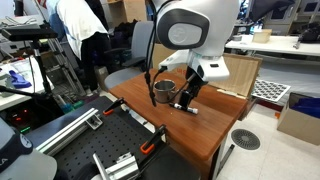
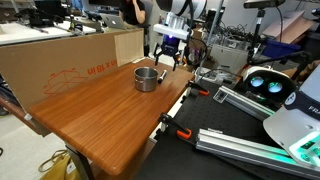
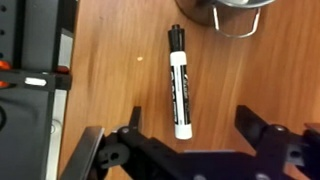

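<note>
Overhead, in the wrist view, the gripper (image 3: pixel 190 128) hovered with its jaws spread fully apart and holding nothing, its fingers flanking the near end of a black-and-white marker (image 3: pixel 180 82) at 9 and 3 o'clock. The marker lay flat on the wooden table (image 3: pixel 110 70) with its barrel running from 12 to 6 o'clock, crosswise to the closing line of the jaws, so that only its narrow width stood between them. A metal cup (image 3: pixel 235 12) stood upright at about 1 o'clock of the marker's black tip, near it but apart, leaving the barrel unobstructed on both sides.
</note>
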You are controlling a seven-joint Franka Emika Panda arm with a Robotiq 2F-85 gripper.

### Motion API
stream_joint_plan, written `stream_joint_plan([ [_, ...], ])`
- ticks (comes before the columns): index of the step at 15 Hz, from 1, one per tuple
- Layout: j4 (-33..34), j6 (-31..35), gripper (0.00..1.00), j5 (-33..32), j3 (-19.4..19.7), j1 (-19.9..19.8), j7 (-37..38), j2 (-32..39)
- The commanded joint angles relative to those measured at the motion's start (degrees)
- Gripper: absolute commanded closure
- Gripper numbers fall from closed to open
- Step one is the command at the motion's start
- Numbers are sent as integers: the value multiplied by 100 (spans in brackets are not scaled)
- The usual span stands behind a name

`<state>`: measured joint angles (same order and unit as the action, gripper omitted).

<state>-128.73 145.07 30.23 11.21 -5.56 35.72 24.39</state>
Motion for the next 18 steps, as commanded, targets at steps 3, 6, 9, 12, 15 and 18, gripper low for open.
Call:
stream_joint_plan([
  [3,414,77,0,-647,216,342,850,530],
  [6,551,100,0,-1007,353,509,1212,759],
  [9,661,110,34,-1287,426,610,1402,903],
  [12,681,176,57,-1512,475,708,1536,868],
  [15,649,203,78,-1671,493,736,1604,828],
  [18,628,180,99,-1688,453,675,1555,766],
])
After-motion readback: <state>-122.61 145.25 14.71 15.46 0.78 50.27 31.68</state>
